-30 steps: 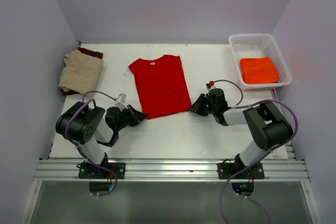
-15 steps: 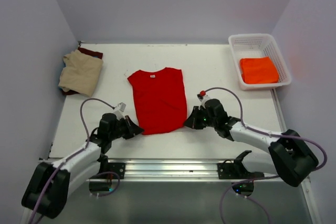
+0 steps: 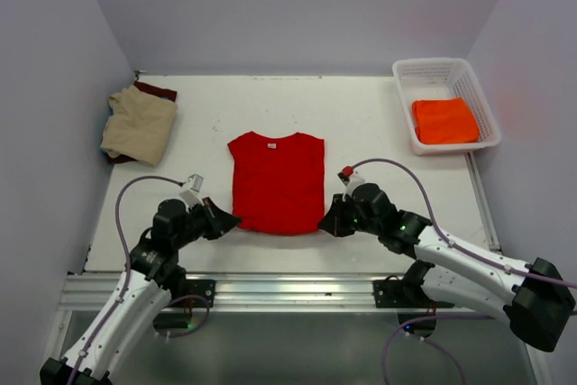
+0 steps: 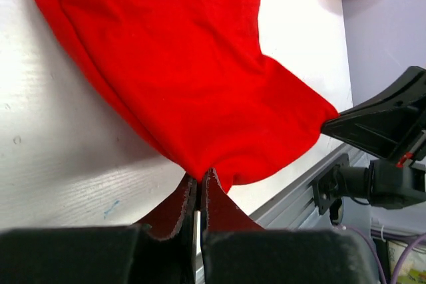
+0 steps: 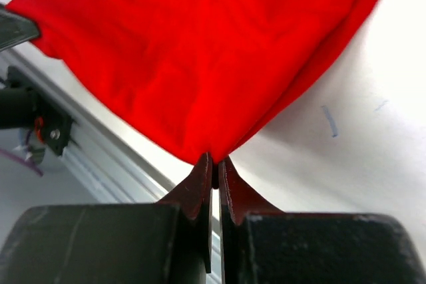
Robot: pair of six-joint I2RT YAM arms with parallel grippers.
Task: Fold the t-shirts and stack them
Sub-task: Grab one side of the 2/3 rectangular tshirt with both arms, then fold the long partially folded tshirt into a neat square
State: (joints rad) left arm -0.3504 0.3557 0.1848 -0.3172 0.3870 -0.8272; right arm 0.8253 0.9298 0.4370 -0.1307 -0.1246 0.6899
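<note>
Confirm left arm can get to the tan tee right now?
Probably not yet: the left fingers are shut on the red tee's near corner. After letting go, the table toward the tan tee looks unobstructed.

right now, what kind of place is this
Likely a robot lab cell, not a home: walled-in white table, red tee held by two bolted arms, basket holding an orange tee.

Left arm (image 3: 133,284) and right arm (image 3: 462,255): black rounded joints, white link shells, each trailing a looping lilac cable (image 3: 397,166); small red cap (image 3: 345,171) at the right wrist; fingers (image 4: 172,212) dark, wedge-shaped, on blocky black bases.
</note>
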